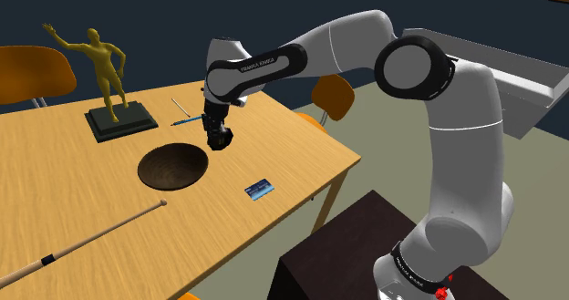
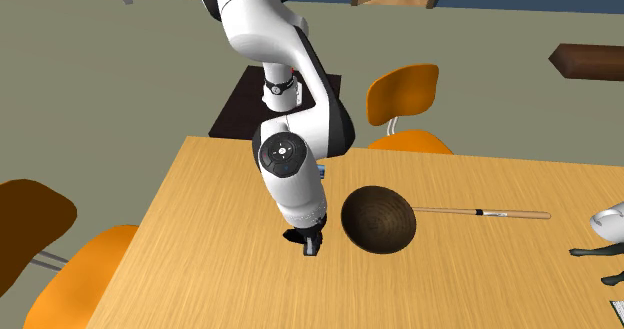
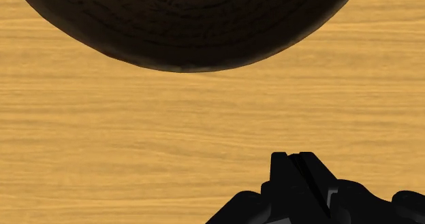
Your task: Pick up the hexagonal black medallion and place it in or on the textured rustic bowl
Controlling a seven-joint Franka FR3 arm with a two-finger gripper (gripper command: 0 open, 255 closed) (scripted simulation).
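My black gripper (image 1: 218, 140) hangs just over the wooden table (image 1: 274, 143), beside the dark textured bowl (image 1: 172, 167) on the shoulder view's right. The fingers are drawn together on a black flat piece, the medallion (image 3: 294, 182), which merges with them in colour. In the wrist view the bowl's rim (image 3: 184, 59) lies a short way ahead of the fingertips, with bare wood between. In the second exterior view the gripper (image 2: 312, 243) sits low at the bowl's (image 2: 379, 218) left edge, outside it.
A golden figure on a dark base (image 1: 117, 116) stands behind the bowl. A blue card (image 1: 260, 189), a thin pen (image 1: 187, 118) and a long wooden stick (image 1: 82, 243) lie on the table. Orange chairs (image 2: 405, 97) stand around it.
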